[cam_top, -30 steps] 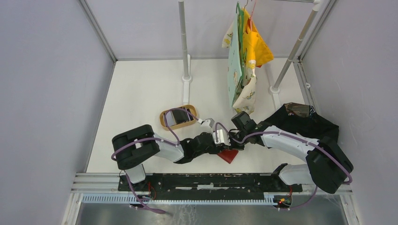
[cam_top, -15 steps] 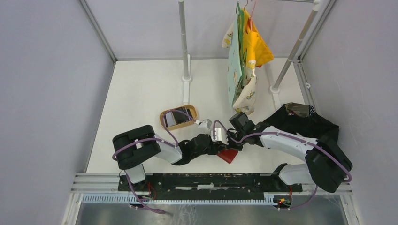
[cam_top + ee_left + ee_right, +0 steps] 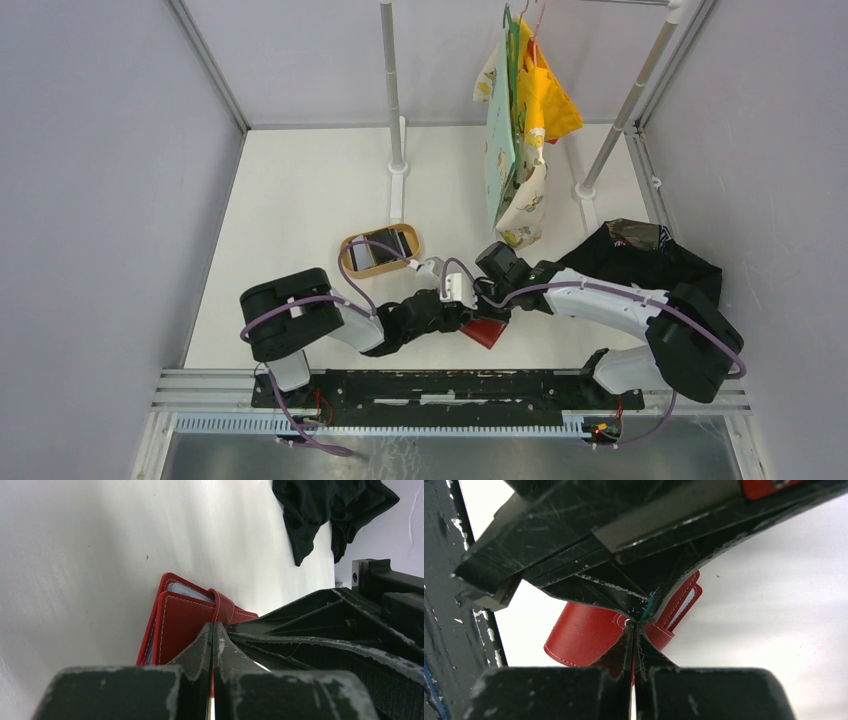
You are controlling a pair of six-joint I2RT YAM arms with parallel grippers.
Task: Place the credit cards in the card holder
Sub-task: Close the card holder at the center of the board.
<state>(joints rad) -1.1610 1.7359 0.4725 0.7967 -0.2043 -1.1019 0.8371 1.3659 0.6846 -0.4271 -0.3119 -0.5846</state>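
The card holder [image 3: 180, 625] lies on the counter [image 3: 300, 190] just ahead of the arm bases, near the middle of the top view, with both hands brought together over it. It is seen folded. Its snap tab [image 3: 223, 609] is wrapped over the edge, and a pale blue-grey strip shows inside the fold. Whether that strip is lining or a card cannot be told.

The left hand [image 3: 213, 630] is seen with its jaws pressed together and its tips set against the red cover beside the tab. The right hand [image 3: 633, 627] is likewise fully closed, its tips meeting at the tab from the opposite side. Red shows along the seam of each pair of fingers. It cannot be made out whether leather is actually pinched or the holder is only pressed upon. No card is seen in either hand.

The credit cards [image 3: 382, 248], dark and silvery, lie in a tan oval tray [image 3: 345, 256] at about ten o'clock from the holder, near it but apart. A black cloth [image 3: 650, 255] lies at about two o'clock and hanging garments [image 3: 520, 130] at twelve.

The task is therefore judged to be at an early stage. The holder is being handled, probably to be opened or steadied, and no insertion can be confirmed. The cards in the tray remain to be picked up and slid into the holder.
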